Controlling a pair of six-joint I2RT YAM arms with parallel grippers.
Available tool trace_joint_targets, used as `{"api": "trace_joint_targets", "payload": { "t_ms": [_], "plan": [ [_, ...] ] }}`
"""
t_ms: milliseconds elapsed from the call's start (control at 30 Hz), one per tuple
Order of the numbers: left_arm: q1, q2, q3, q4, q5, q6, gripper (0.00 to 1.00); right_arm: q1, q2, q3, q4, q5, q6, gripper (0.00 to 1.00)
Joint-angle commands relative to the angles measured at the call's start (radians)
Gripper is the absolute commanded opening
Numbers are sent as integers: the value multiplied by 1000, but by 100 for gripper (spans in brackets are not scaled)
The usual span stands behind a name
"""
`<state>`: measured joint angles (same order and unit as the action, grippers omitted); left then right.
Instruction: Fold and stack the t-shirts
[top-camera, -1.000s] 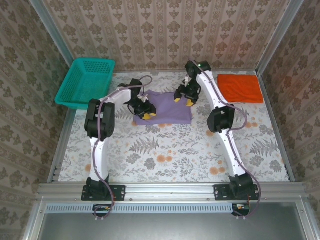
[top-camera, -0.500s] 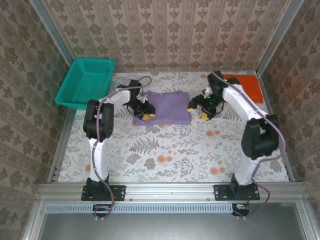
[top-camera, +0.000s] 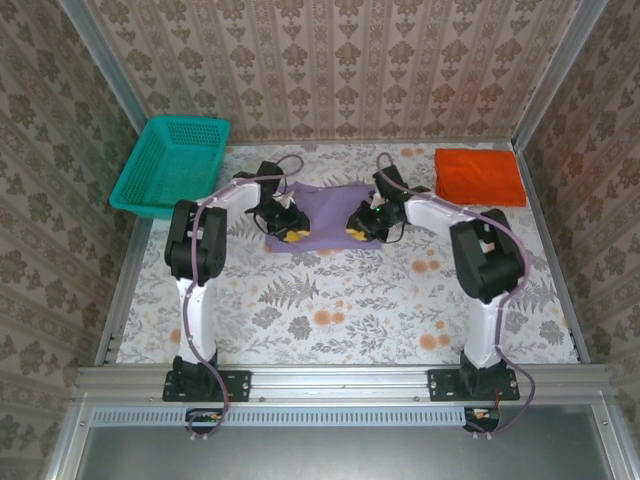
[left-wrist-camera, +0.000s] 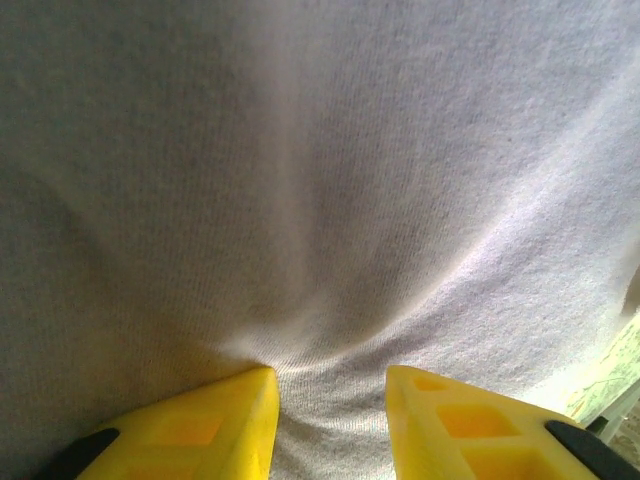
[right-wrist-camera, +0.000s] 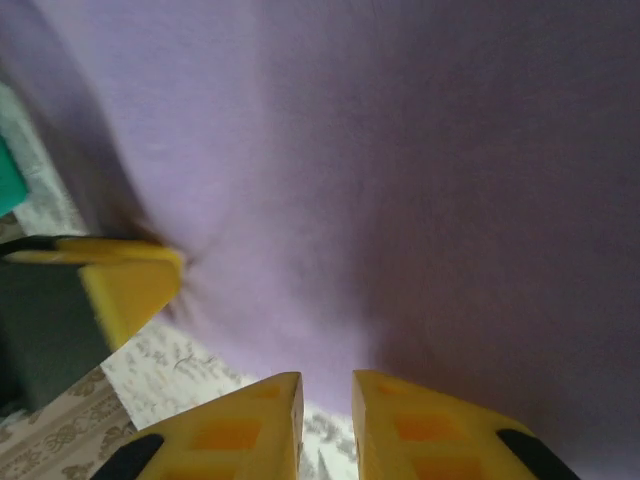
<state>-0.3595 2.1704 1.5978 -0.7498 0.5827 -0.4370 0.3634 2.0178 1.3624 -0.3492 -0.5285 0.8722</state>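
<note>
nearest the arm bases the flowered counter (top-camera: 330, 310) lies bare. beyond it both arms reach the near hem of the lavender t-shirt (top-camera: 325, 205), which lies flat mid-counter. the left gripper (top-camera: 288, 230) sits at the hem's left end, its yellow fingers (left-wrist-camera: 225, 420) standing apart over the cloth, with creases fanning out from between them. the right gripper (top-camera: 360, 226) is at the hem's right end, its fingers (right-wrist-camera: 250, 420) drawn to a thin slit with the cloth edge reaching into it, so it looks pinched. this reads as the grasp before a fold. the next move calls for gripping and lifting both ends together and carrying the hem evenly towards the far edge. farther back lie the folded orange t-shirt (top-camera: 480, 177) on the right and a teal basket (top-camera: 168, 160) on the left.
</note>
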Motion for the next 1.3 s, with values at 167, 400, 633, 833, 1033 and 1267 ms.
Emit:
{"api": "trace_joint_targets", "payload": {
  "t_ms": [167, 400, 633, 833, 1033, 1267],
  "plan": [
    [-8, -66, -142, -43, -108, 65, 35, -25, 19, -141, 48, 52, 35, 18],
    [-8, -151, -296, -13, -204, 99, 35, -52, -72, -392, 102, 64, 46, 18],
    [-6, -216, -352, -6, -172, 96, 36, -28, -224, -588, 155, 52, 111, 19],
    [3, -241, -242, -78, -152, 74, 45, -14, -403, -574, 131, 39, 89, 31],
    [15, -210, -13, -125, -92, 34, 54, -34, -415, -407, 153, 59, 63, 35],
    [39, -21, 225, -136, -77, 20, 32, -83, -130, -99, 132, 60, 70, 18]
  ]
}}
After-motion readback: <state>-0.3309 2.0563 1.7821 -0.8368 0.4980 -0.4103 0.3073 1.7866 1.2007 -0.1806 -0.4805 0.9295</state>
